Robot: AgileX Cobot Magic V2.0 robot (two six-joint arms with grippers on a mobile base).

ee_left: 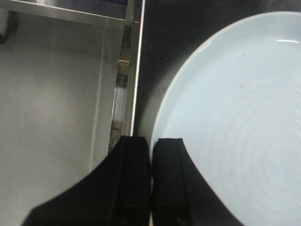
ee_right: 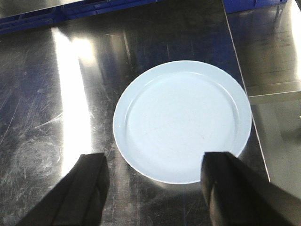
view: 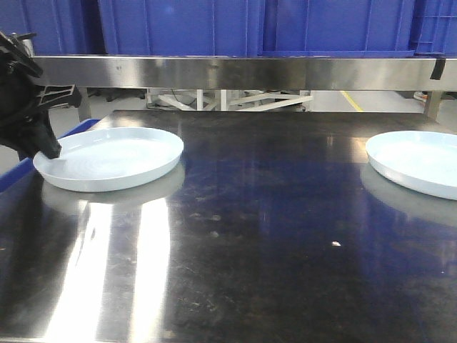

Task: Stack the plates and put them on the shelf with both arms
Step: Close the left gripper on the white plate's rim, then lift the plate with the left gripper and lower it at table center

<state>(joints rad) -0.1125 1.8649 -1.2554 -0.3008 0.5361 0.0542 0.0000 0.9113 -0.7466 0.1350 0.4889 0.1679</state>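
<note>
Plates lie well apart on a dark steel table, both flat and right way up; the left plate sits close to the table's left edge, the right plate close to its right edge and partly cut off in the front view.

The left gripper is at the near-left rim of the left plate; its two black fingers stand pressed almost together, only a thin slit between them; the rim runs into that slit, one finger over the plate's inside and the other outside it, so the jaws are clamped on the rim; in the front view the black tip touches that same rim.

The right gripper hangs above the right plate with its jaws spread wide apart; it holds nothing and touches nothing; the near edge of the plate shows between the two fingers.

Behind the table runs a steel rail, with blue crates beyond it.
</note>
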